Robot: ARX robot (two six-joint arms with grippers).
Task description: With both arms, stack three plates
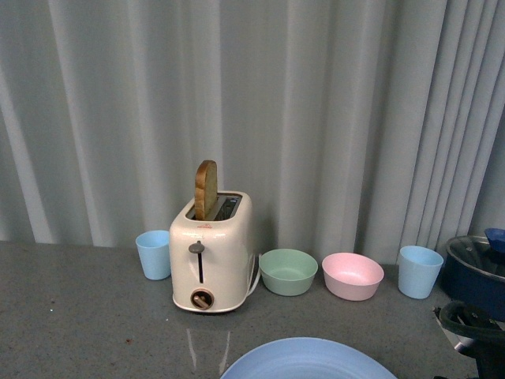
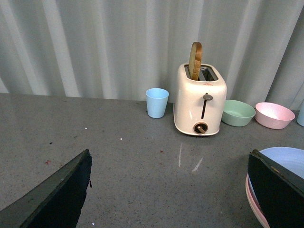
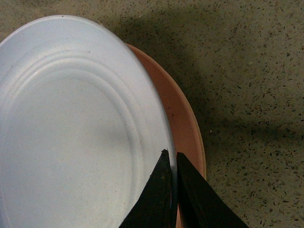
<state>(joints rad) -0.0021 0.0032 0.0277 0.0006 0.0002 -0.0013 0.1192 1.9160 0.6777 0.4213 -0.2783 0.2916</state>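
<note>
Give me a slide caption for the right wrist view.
Right gripper pinches the rim of the blue plate, which overlaps the pink plate on the speckled table.

Open counter (image 2: 133, 161) left of the stacked plates (image 2: 280, 164); toaster (image 1: 211, 253) and bowls (image 1: 353, 275) crowd behind.

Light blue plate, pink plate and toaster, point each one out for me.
light blue plate (image 3: 71, 133): right wrist view, on its flat centre.
pink plate (image 3: 186, 124): right wrist view, on the rim showing beyond the blue plate.
toaster (image 1: 225, 260): front view, on its front face.
</note>
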